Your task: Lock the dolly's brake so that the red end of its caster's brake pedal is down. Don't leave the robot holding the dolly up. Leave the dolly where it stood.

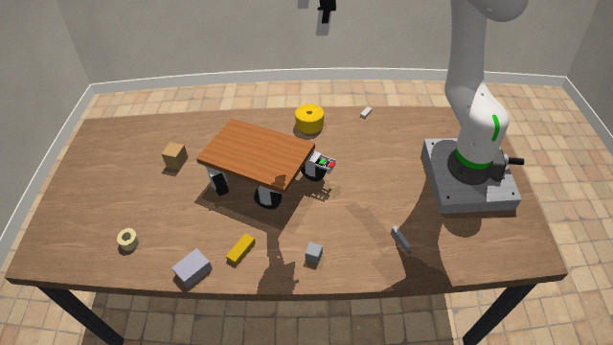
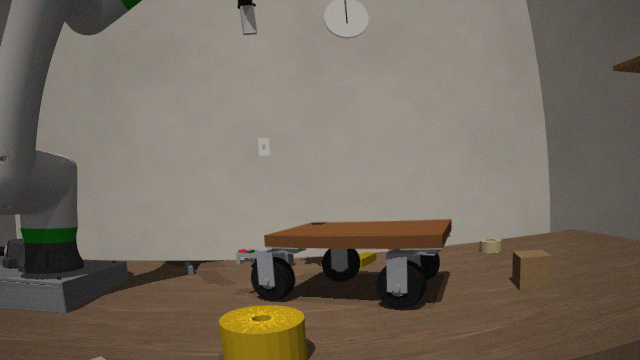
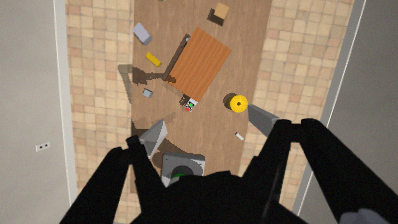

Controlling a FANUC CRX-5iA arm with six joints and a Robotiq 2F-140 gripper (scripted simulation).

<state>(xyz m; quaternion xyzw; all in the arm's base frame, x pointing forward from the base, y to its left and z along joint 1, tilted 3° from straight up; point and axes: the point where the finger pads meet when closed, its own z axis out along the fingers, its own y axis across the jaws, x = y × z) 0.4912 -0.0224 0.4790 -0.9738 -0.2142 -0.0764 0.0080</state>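
The dolly (image 1: 254,153) (image 2: 360,234) (image 3: 200,62) stands on all its casters near the middle of the table (image 1: 96,192), with a brown wooden deck. The brake pedal (image 1: 326,163) (image 2: 247,251) (image 3: 190,105) sticks out from the caster at the corner nearest the robot base. Its red end (image 1: 331,165) points outward and its green end (image 1: 322,161) is toward the deck. From the side the pedal looks about level. My gripper (image 1: 313,16) (image 3: 205,119) is open and empty, high above the table and far from the dolly. One fingertip (image 2: 246,20) shows at the top of the exterior view.
A yellow cylinder (image 1: 309,119) (image 2: 262,332) (image 3: 238,103) stands just behind the pedal corner. A tan cube (image 1: 173,154), cream ring (image 1: 127,237), yellow bar (image 1: 240,248), lavender block (image 1: 192,267), grey cube (image 1: 313,252) and grey bars (image 1: 400,238) (image 1: 366,112) lie around. The robot base (image 1: 466,187) is at right.
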